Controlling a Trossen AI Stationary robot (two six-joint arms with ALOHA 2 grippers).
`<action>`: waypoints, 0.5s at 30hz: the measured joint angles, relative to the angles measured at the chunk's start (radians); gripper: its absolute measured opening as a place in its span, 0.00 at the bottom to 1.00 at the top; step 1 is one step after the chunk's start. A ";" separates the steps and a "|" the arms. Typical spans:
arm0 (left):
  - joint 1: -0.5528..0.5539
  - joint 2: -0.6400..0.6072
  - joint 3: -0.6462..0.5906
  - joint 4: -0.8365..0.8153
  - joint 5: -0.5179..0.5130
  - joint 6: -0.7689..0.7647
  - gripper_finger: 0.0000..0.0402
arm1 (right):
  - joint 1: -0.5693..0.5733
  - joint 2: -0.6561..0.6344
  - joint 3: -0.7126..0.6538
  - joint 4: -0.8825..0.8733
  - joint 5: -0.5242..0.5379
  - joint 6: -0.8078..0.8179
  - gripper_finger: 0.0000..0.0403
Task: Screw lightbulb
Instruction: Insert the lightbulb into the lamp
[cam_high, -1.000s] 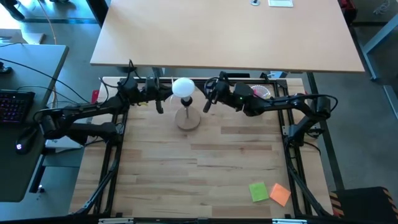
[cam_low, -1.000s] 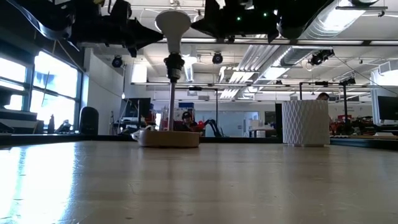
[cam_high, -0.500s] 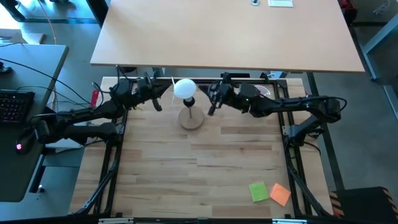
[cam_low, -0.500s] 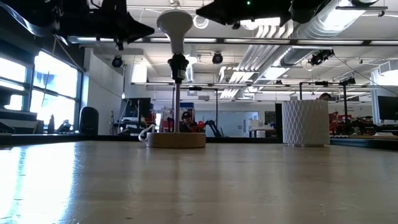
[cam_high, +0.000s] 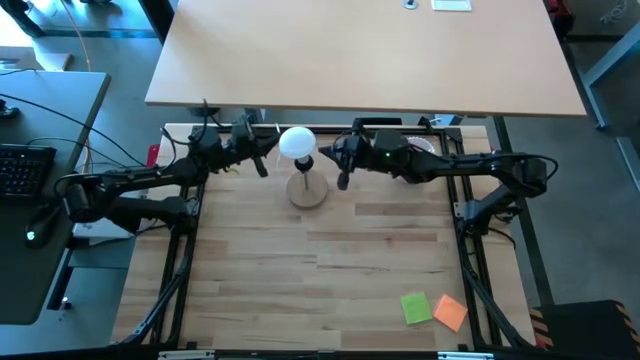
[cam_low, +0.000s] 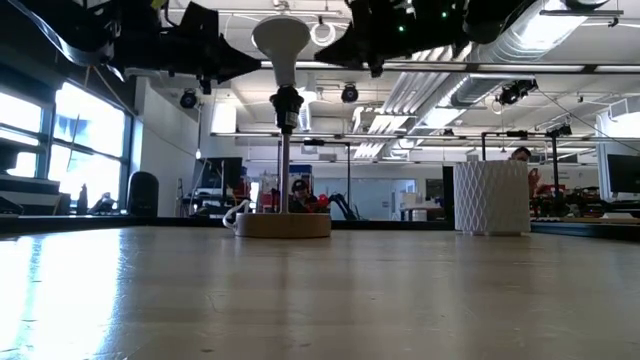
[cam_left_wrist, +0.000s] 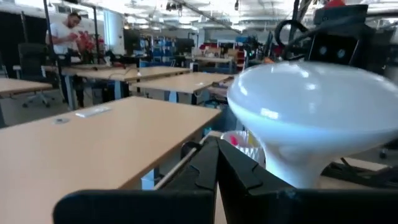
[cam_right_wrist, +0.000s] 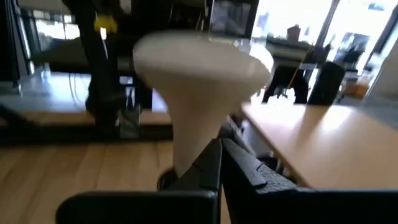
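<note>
Pale wooden planking is making up the table (cam_high: 330, 270), where green and orange sticky notes (cam_high: 433, 309) are lying near one corner and a ribbed white cup (cam_low: 491, 197) is standing well apart from the round wooden lamp base (cam_low: 283, 223), while a workshop room with desks and ceiling lights is being seen beyond. The lightbulb (cam_high: 296, 142) is being carried upright in the black socket atop the lamp's stem. It is being flanked by the left gripper (cam_high: 262, 165) and the right gripper (cam_high: 342, 178), each held level just beside the globe with its jaws pressed together on nothing.
</note>
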 joint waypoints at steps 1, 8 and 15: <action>-0.003 -0.005 0.000 -0.008 0.000 0.000 0.00 | -0.001 0.002 0.000 -0.032 0.000 0.000 0.01; -0.037 -0.030 0.000 -0.029 -0.006 0.000 0.00 | -0.001 0.009 0.000 -0.068 -0.047 -0.019 0.26; -0.074 -0.033 0.000 -0.033 -0.022 0.001 0.00 | -0.042 0.012 0.000 -0.042 -0.188 -0.006 0.57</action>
